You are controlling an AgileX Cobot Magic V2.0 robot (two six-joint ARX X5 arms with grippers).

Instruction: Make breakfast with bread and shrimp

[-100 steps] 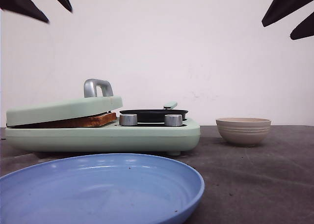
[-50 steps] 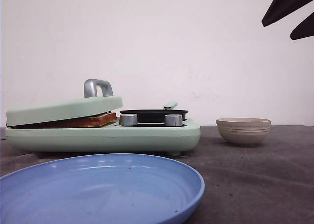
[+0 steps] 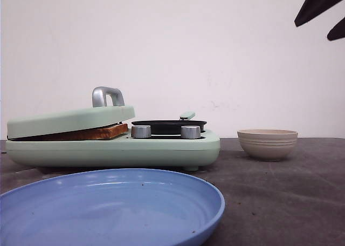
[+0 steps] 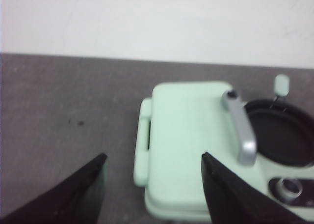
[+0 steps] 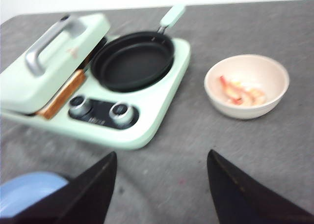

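Observation:
The bread [image 3: 86,132] lies pressed under the mint-green lid [image 3: 70,121] of the sandwich maker, only its brown crust edge [image 5: 61,97] showing. Orange-red shrimp [image 5: 240,93] rest inside the beige bowl [image 3: 267,143] on the right. My left gripper [image 4: 153,157] hangs open high above the lid's hinged end, holding nothing; it is out of the front view. My right gripper [image 5: 162,157] is open and empty, high over the grey table between the appliance and the bowl; its dark fingertips [image 3: 323,3] show at the top right of the front view.
A black frying pan [image 5: 132,61] sits on the appliance's burner beside two silver knobs [image 3: 141,131]. A silver handle [image 3: 107,95] rises from the lid. A large blue plate [image 3: 108,208] lies close in front. The grey table [image 3: 291,192] runs to a white wall.
The left gripper has risen out of the front view's top left. The right gripper's fingers have shifted slightly up and right. Bread, shrimp and appliance have not moved.

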